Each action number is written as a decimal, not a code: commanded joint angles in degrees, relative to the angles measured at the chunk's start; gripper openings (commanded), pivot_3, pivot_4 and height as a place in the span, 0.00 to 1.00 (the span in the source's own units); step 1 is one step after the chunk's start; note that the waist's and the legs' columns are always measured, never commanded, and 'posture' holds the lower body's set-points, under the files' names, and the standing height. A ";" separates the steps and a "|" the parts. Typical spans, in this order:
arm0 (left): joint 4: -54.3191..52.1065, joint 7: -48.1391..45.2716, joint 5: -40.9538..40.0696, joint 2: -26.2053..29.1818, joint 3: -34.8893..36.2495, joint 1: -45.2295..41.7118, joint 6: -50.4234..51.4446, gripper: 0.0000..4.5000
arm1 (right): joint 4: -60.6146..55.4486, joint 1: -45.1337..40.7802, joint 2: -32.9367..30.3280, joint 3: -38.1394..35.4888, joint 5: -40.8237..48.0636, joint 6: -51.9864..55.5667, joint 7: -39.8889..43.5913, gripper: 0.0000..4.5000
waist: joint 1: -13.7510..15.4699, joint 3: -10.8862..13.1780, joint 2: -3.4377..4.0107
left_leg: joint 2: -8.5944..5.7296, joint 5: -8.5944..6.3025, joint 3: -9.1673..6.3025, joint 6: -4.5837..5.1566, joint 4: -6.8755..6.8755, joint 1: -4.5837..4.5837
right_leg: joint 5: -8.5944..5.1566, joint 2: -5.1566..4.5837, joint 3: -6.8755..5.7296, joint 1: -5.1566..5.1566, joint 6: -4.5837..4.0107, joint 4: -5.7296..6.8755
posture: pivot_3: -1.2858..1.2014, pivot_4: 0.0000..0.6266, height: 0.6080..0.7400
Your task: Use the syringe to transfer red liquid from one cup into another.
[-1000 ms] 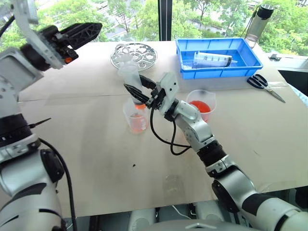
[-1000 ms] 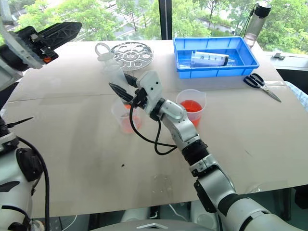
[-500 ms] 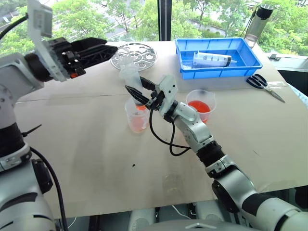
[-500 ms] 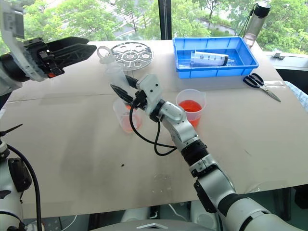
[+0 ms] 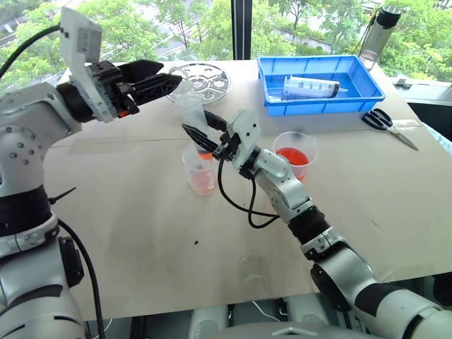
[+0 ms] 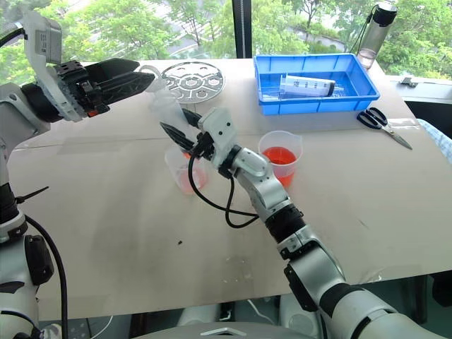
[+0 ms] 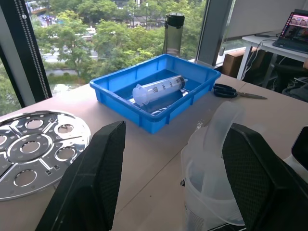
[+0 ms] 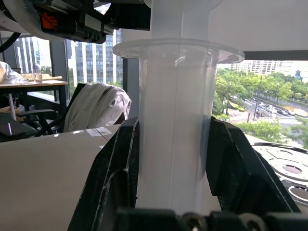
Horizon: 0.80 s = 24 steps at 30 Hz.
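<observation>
Clear plastic syringe (image 5: 192,113) stands nearly upright in the right gripper (image 5: 203,132), its small orange-red tip over the narrow clear cup (image 5: 200,171) of pinkish-red liquid (image 5: 202,184).
Both black fingers of the right gripper clamp the barrel from either side; the left gripper (image 5: 157,78) sits level just beside the syringe's top, its fingers spread apart on either side of the plunger end without visibly touching it. Right of the narrow cup stands the wider handled beaker (image 5: 295,153) with bright orange-red contents, apart from it. Pale brown tabletop (image 5: 141,226) lies bare toward the near edge and the left. Along the far edge by the windows sit a round metal perforated plate (image 5: 198,79), a blue plastic tray (image 5: 319,83) holding a fatter printed syringe (image 5: 311,87), black-handled scissors (image 5: 388,123) and a dark-capped bottle (image 5: 379,34).
</observation>
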 commanded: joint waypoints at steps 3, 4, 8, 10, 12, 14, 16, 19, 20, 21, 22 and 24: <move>-2.79 -0.41 0.00 0.10 -0.17 -1.70 -1.50 0.21 | -1.93 -5.02 9.41 0.80 -0.14 -1.80 0.25 0.33 | -0.03 0.00 0.00 | 0.00 0.00 0.01 0.00 0.00 0.00 | 0.00 0.00 0.00 0.00 0.00 0.01 | 0.52 0.24 1.00; -2.97 -0.80 -0.06 0.18 -0.28 -1.59 -1.58 0.10 | -1.92 -5.08 9.44 0.86 -0.08 -1.80 0.32 0.33 | -0.04 0.00 0.00 | 0.00 0.00 0.01 0.00 0.00 0.00 | 0.00 0.00 0.00 0.00 0.00 0.01 | 0.52 0.24 1.00; -3.44 -2.25 0.64 0.71 -0.87 -0.26 -2.47 0.00 | -1.76 -5.42 9.62 0.92 -0.01 -1.82 0.38 0.33 | -0.05 0.00 0.00 | 0.00 0.00 0.02 0.00 0.00 0.00 | 0.00 0.01 0.00 -0.01 0.00 0.00 | 0.52 0.24 1.00; -3.29 -3.30 1.17 1.08 -1.36 0.25 -3.14 0.00 | -1.71 -5.66 9.69 0.89 0.10 -1.81 0.43 0.33 | -0.05 0.00 0.00 | 0.00 0.00 0.02 0.00 0.00 0.00 | 0.00 0.00 0.01 -0.01 0.00 0.00 | 0.52 0.24 1.00; -2.88 -4.08 1.61 1.33 -1.66 0.54 -3.66 0.00 | -1.75 -5.95 9.80 0.81 0.37 -1.73 0.53 0.33 | -0.06 0.00 0.01 | 0.00 0.00 0.02 0.00 0.00 0.00 | 0.00 0.01 0.01 -0.01 0.00 0.00 | 0.52 0.24 1.00; -2.51 -4.83 1.98 1.62 -1.92 0.88 -4.02 0.00 | -1.87 -6.34 10.05 0.62 0.87 -1.52 0.61 0.33 | -0.06 0.00 0.01 | 0.00 0.00 0.02 0.00 0.00 0.00 | 0.00 0.01 0.01 -0.01 0.00 0.00 | 0.52 0.24 1.00; -2.74 -5.72 1.97 1.70 -2.39 1.38 -4.16 0.00 | -1.56 -7.07 10.41 0.38 1.19 -1.57 0.68 0.33 | -0.05 0.00 0.00 | 0.00 0.00 0.02 0.00 0.00 0.00 | 0.00 0.00 0.01 -0.01 0.00 0.00 | 0.52 0.24 1.00; -3.22 -6.71 2.26 1.85 -2.80 2.13 -4.65 0.00 | -1.24 -7.71 10.66 0.26 1.40 -1.73 0.67 0.33 | -0.03 0.00 0.00 | 0.00 0.00 0.02 0.00 0.00 0.00 | 0.00 0.00 0.01 -0.01 0.00 0.00 | 0.52 0.24 1.00; -3.37 -6.93 2.20 1.86 -2.74 2.69 -4.66 0.00 | -1.20 -8.16 10.80 -0.07 1.70 -1.68 0.54 0.33 | -0.04 0.00 0.00 | 0.00 0.00 0.02 0.00 0.00 0.00 | 0.00 0.00 0.01 -0.01 0.00 0.00 | 0.52 0.24 1.00; -3.47 -7.21 2.19 1.92 -2.70 3.45 -4.68 0.00 | -1.34 -8.69 10.88 -0.46 2.09 -1.53 0.40 0.33 | -0.04 0.00 0.00 | 0.00 0.00 0.02 0.00 0.00 0.00 | 0.00 0.01 0.01 -0.01 0.00 0.00 | 0.52 0.24 1.00; -3.53 -7.52 2.27 2.04 -2.72 4.14 -4.80 0.00 | -1.53 -9.11 10.92 -0.81 2.43 -1.37 0.33 0.33 | -0.05 0.01 0.01 | 0.00 0.00 0.02 0.00 0.00 0.00 | 0.00 0.01 0.01 -0.01 0.00 0.01 | 0.52 0.24 1.00; -3.60 -8.02 2.51 2.26 -2.84 5.15 -5.22 0.00 | -1.99 -9.68 10.85 -1.23 2.89 -1.11 0.23 0.33 | -0.06 0.00 0.01 | 0.00 0.00 0.02 0.00 0.00 0.00 | 0.00 0.00 0.02 -0.01 0.00 0.01 | 0.52 0.24 1.00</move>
